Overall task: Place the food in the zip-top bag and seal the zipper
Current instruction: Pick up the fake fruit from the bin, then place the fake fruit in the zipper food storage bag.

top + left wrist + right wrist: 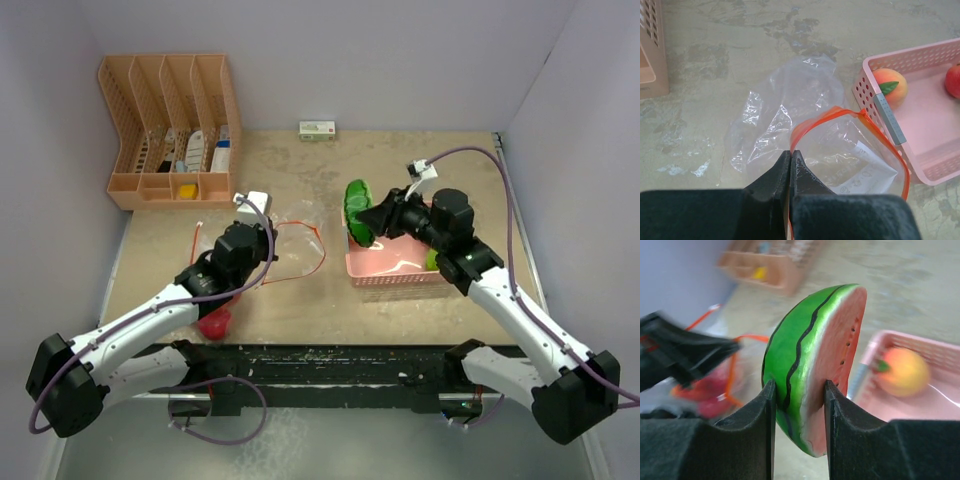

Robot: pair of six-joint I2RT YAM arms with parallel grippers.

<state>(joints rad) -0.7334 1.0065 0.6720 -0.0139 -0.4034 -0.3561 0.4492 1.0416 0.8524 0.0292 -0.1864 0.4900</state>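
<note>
The clear zip-top bag (295, 235) lies at mid-table, its orange zipper rim (850, 116) standing open toward the pink basket. My left gripper (790, 152) is shut on the far-left part of that rim. My right gripper (800, 390) is shut on a toy watermelon slice (812, 360) and holds it above the basket's left end (357, 210), right of the bag. A peach (890, 85) and a red apple (953, 80) lie in the basket. A green piece (432, 260) shows beside the right arm.
The pink basket (395, 278) sits right of centre. An orange desk organiser (170, 130) stands at the back left, and a small white-and-green box (317, 129) lies by the back wall. A red piece (213, 322) lies under the left arm near the front edge.
</note>
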